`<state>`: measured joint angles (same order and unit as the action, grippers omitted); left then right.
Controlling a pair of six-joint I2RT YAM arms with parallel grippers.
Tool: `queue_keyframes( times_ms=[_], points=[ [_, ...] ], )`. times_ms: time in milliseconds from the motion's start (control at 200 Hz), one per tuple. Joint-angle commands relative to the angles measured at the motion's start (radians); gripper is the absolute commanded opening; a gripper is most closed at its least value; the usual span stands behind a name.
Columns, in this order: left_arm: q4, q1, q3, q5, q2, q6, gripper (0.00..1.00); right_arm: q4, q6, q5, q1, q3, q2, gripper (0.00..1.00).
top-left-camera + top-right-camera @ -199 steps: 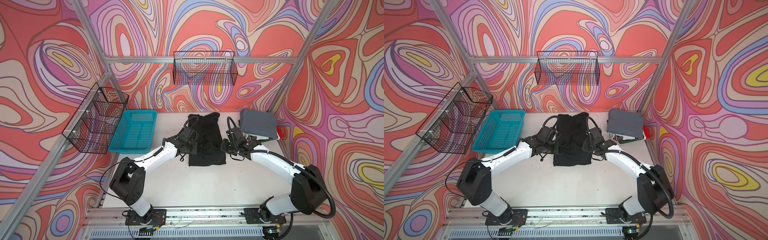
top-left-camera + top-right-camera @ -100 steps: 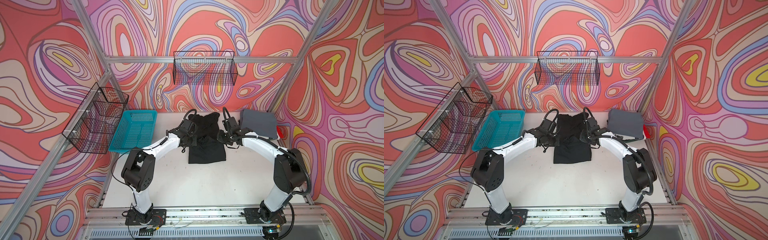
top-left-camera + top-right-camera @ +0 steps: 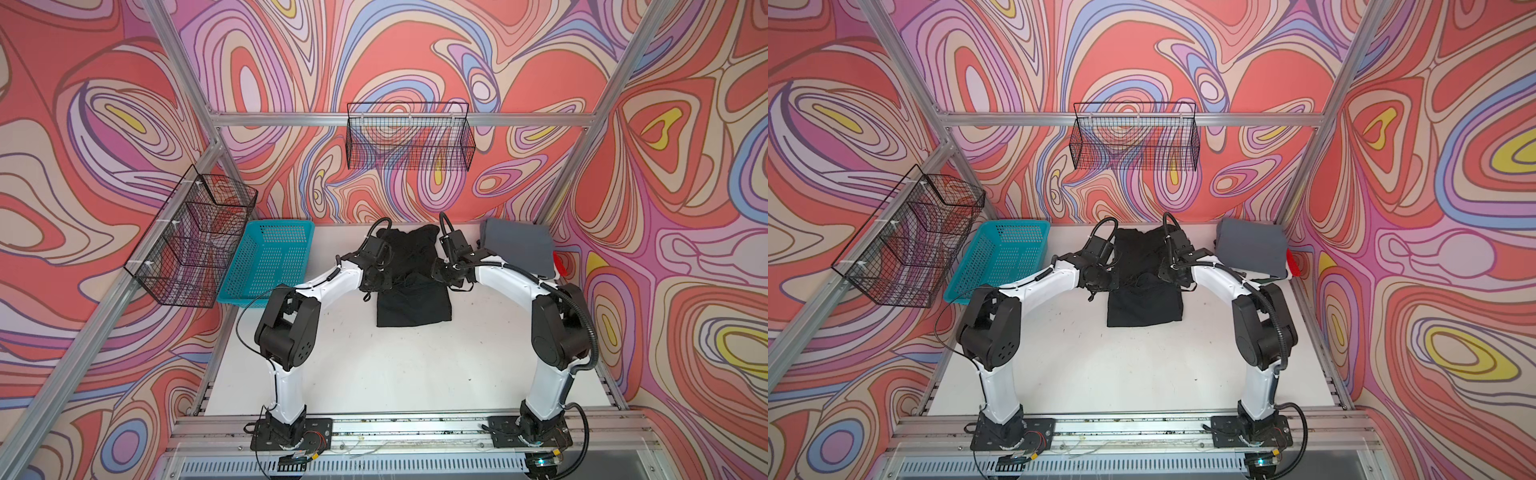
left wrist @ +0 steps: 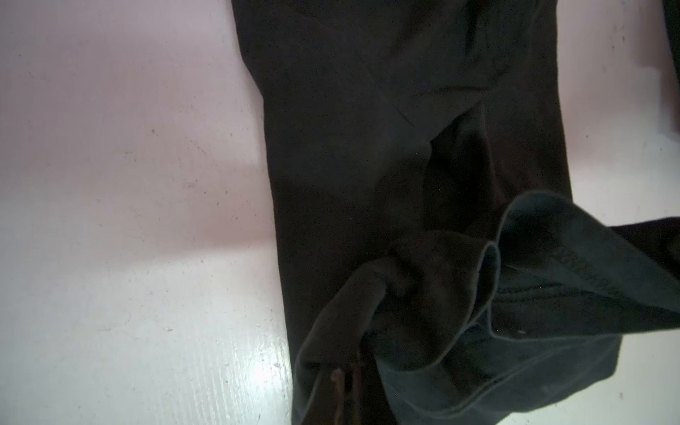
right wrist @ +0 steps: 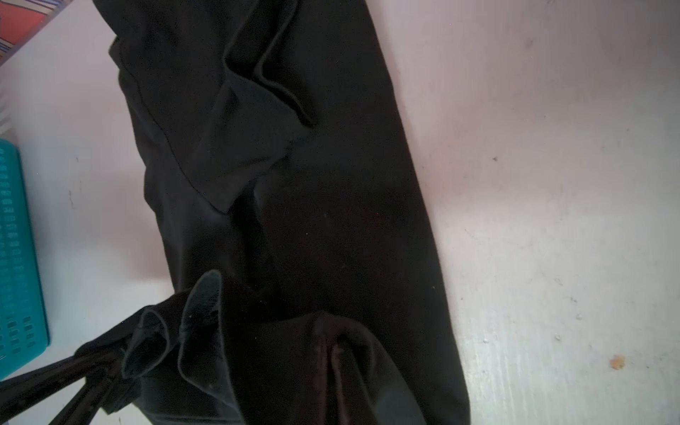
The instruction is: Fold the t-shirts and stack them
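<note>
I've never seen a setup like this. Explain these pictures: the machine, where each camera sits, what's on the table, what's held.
This is a robot: a left arm and a right arm bolted at the front of a white table. Two pictures look down on the whole scene; the other two come from cameras on the arms' wrists, close to the cloth. A black t-shirt lies in the middle. The left gripper and right gripper are each shut on a bunch of it, one at either side. At the far right sits a folded grey t-shirt. A turquoise basket stands far left.
</note>
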<state>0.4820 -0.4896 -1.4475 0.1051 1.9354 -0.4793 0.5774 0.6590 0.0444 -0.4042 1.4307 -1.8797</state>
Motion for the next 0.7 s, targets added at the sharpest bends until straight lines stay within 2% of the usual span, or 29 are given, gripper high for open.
queue_keyframes(
  times_ms=[0,371,641,676,696],
  points=[
    [0.018,0.009,-0.034,0.001,0.022,0.020,0.00,0.006,-0.004,-0.022,0.005,0.018,-0.011,0.00],
    [0.036,0.017,-0.109,0.010,0.098,0.036,0.00,0.012,0.005,-0.060,0.008,0.020,-0.045,0.00],
    [0.040,0.028,-0.129,0.002,0.119,0.036,0.00,0.000,0.007,-0.048,0.019,0.004,-0.060,0.00],
    [0.044,0.029,-0.131,-0.001,0.114,0.043,0.13,0.001,0.003,-0.032,0.025,0.008,-0.063,0.00],
    [0.045,0.031,-0.130,-0.006,0.110,0.048,0.20,0.002,-0.002,-0.023,0.027,0.008,-0.064,0.09]
  ],
)
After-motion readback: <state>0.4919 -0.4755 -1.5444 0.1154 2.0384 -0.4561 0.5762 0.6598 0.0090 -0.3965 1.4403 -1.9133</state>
